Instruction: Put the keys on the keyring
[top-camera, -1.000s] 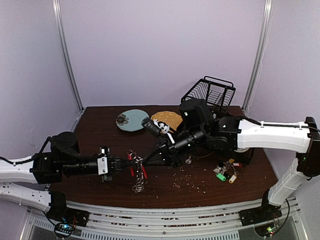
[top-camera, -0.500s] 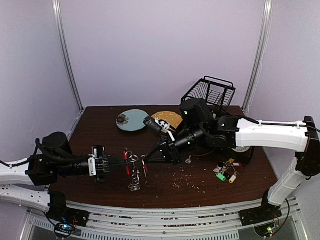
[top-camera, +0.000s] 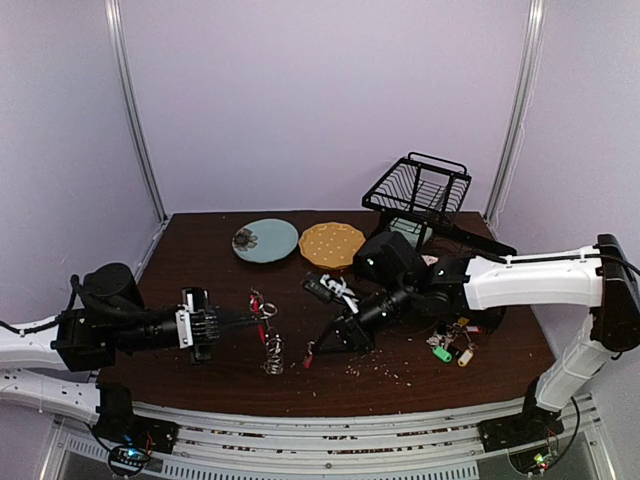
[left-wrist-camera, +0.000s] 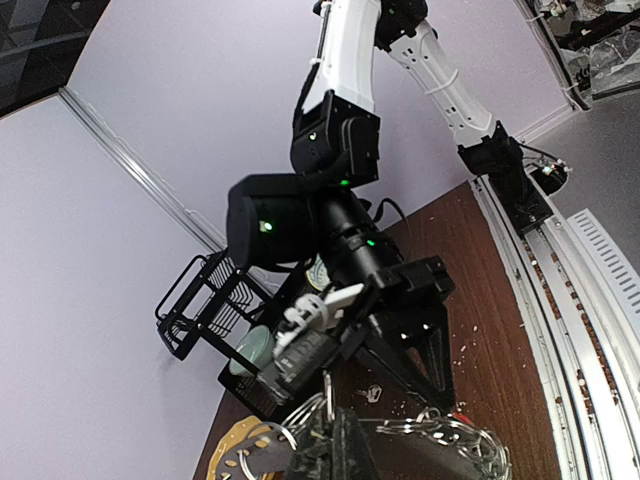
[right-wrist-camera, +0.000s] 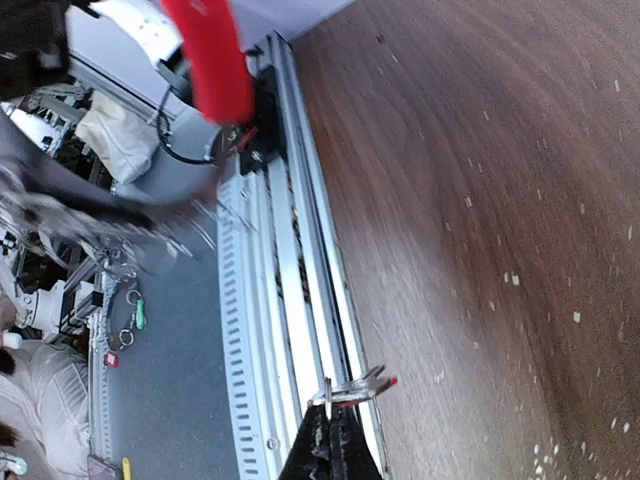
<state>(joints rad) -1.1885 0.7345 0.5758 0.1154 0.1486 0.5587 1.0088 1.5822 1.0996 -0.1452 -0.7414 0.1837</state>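
My left gripper (top-camera: 250, 318) is shut on the keyring (top-camera: 272, 346), a silvery coiled loop with a red sleeve, and holds it above the table with its coils hanging down. In the left wrist view the fingers (left-wrist-camera: 345, 452) pinch the keyring's loops (left-wrist-camera: 448, 432). My right gripper (top-camera: 318, 348) is low over the table, right of the keyring and apart from it. It is shut on a small silver key with a red tag (top-camera: 308, 359). The right wrist view shows that key (right-wrist-camera: 362, 387) crosswise in the shut gripper (right-wrist-camera: 330, 440). Another loose key (left-wrist-camera: 372, 393) lies on the table.
A bunch of keys with green, yellow and red tags (top-camera: 452, 346) lies at the right. A pale blue plate (top-camera: 266, 240) and a yellow plate (top-camera: 333, 243) sit at the back, with a black wire rack (top-camera: 418, 188) at the back right. Crumbs (top-camera: 378, 366) dot the table.
My right gripper has drawn away from the keyring, down and to the right, still holding the red-tagged key. My left arm pulled back slightly with the keyring, then held still.
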